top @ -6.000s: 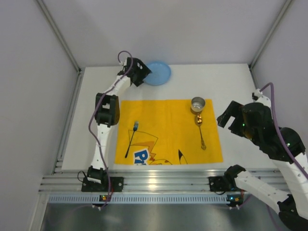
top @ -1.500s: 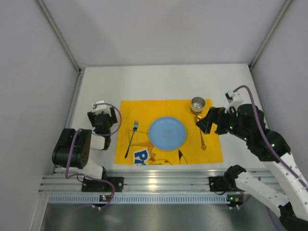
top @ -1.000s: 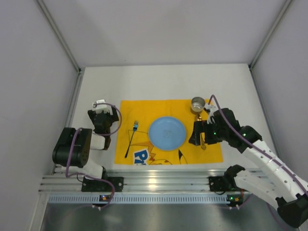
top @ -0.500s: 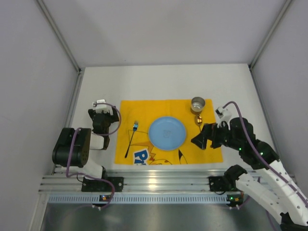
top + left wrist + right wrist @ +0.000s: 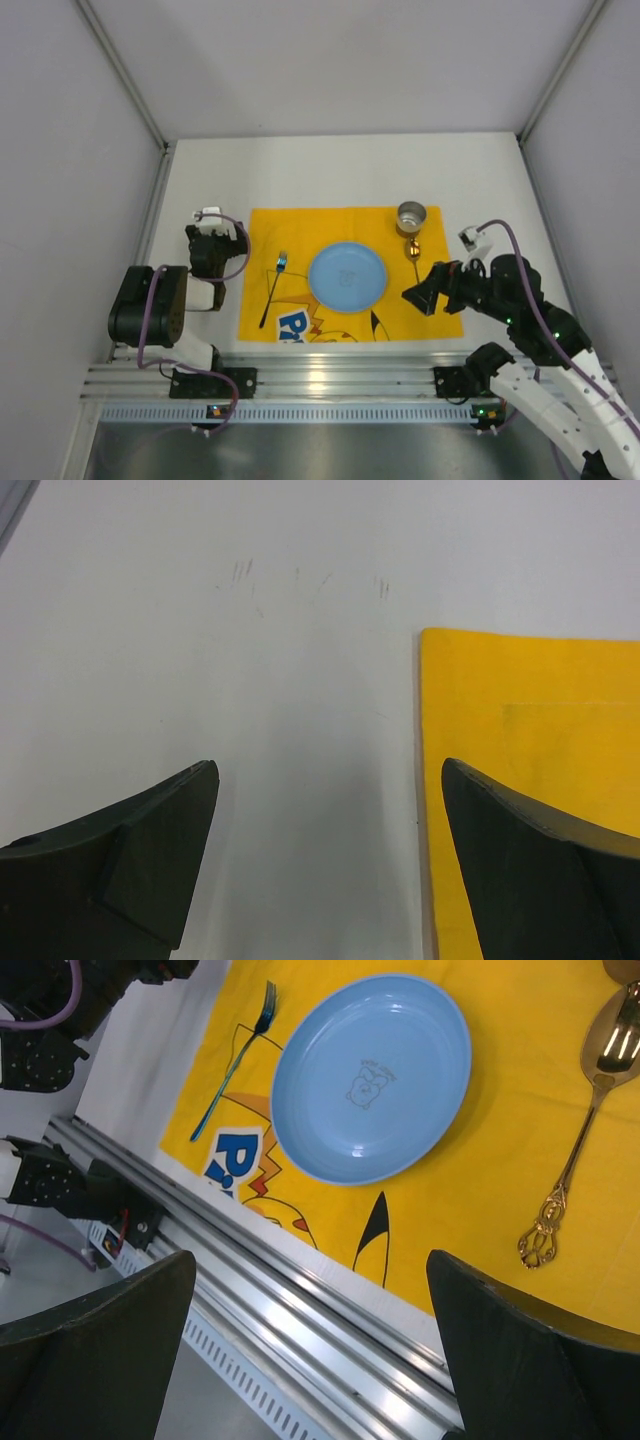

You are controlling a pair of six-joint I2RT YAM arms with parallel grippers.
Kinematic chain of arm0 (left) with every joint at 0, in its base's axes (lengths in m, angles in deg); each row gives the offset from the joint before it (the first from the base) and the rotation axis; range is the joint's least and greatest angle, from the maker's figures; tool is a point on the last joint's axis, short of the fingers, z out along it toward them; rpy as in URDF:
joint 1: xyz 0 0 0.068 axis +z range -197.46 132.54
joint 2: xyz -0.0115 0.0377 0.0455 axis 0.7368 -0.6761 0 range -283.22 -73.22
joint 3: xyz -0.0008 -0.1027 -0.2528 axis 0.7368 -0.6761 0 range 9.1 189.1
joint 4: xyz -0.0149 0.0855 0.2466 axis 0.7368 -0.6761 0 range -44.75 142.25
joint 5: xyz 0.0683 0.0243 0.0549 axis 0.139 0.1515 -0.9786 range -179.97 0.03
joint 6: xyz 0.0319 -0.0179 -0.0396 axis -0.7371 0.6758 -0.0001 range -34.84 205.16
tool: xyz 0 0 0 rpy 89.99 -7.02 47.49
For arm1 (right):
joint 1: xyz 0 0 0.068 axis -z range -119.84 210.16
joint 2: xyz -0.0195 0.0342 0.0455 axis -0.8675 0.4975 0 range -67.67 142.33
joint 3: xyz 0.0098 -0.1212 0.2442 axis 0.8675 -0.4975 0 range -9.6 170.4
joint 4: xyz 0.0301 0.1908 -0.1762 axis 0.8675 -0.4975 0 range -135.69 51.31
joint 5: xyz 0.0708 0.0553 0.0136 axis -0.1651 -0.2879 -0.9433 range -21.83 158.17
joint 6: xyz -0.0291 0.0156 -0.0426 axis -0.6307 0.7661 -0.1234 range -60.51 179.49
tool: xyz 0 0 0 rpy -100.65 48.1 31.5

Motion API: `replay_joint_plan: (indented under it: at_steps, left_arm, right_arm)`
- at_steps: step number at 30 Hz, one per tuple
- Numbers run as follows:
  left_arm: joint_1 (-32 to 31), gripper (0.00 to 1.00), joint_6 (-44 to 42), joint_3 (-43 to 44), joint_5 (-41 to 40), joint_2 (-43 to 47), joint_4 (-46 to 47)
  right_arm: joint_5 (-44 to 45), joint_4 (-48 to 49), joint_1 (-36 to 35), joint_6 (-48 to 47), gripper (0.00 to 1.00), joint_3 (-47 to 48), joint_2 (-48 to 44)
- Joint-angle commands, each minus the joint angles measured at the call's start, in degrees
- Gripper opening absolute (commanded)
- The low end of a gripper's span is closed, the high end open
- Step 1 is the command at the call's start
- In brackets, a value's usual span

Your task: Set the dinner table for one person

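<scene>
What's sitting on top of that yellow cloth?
A blue plate, a fork, a gold spoon and a metal cup. The cloth under the plate is hidden.

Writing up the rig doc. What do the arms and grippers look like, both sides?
Both match: left arm and right arm have bulky black joint housings joined by white links. A purple cable loops along each to a small white block near the wrist. The left gripper and right gripper carry two plain dark wedge-shaped fingers each. No markings visible.
</scene>
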State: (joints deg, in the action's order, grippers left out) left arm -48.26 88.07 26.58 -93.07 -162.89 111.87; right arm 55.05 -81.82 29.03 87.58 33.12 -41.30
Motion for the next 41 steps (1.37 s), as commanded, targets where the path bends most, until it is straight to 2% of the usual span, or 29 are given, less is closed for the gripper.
replay_joint_plan:
  at_steps: [1, 4, 7, 10, 12, 14, 18, 24, 26, 28, 30, 41]
  left_arm:
    - [0.4, 0.98, 0.2, 0.5, 1.5, -0.4, 3.5]
    - [0.4, 0.99, 0.2, 0.5, 1.5, -0.4, 3.5]
    - [0.4, 0.99, 0.2, 0.5, 1.5, -0.4, 3.5]
    - [0.4, 0.99, 0.2, 0.5, 1.5, -0.3, 3.6]
    - [0.4, 0.99, 0.2, 0.5, 1.5, -0.4, 3.6]
    - [0.4, 0.98, 0.2, 0.5, 1.5, -0.4, 3.5]
    - [0.4, 0.98, 0.2, 0.5, 1.5, -0.3, 3.5]
    - [0.4, 0.98, 0.2, 0.5, 1.5, -0.4, 3.6]
    - [0.4, 0.99, 0.2, 0.5, 1.5, -0.4, 3.6]
    - [0.4, 0.99, 0.2, 0.5, 1.6, -0.4, 3.6]
    - [0.4, 0.99, 0.2, 0.5, 1.5, -0.5, 3.5]
    - [0.4, 0.98, 0.2, 0.5, 1.5, -0.3, 3.6]
  right_arm:
    - [-0.3, 2.0, -0.4, 1.3, 1.00, -1.0, -2.0]
    - [-0.1, 3.4, -0.5, 1.6, 1.00, -1.1, -2.0]
    - [3.9, 3.4, -0.4, 1.0, 1.00, 0.0, 0.7]
    - [5.9, 4.1, -0.5, -3.2, 1.00, 4.5, 7.4]
    - [2.1, 5.0, -1.0, -6.1, 1.00, 9.5, 15.3]
    - [2.7, 4.7, -4.2, -9.3, 1.00, 14.5, 23.4]
    - [13.1, 5.1, -13.4, -11.1, 1.00, 16.8, 30.7]
    - [32.9, 4.0, -30.3, -5.7, 1.00, 14.1, 30.9]
    - [42.0, -0.7, -35.7, -3.2, 1.00, 14.2, 32.2]
    - [45.6, -5.0, -36.8, -0.8, 1.00, 14.6, 33.4]
    - [46.4, -5.4, -36.8, -0.1, 1.00, 14.3, 34.0]
    - [45.5, 3.8, -36.8, -2.5, 1.00, 19.5, 37.8]
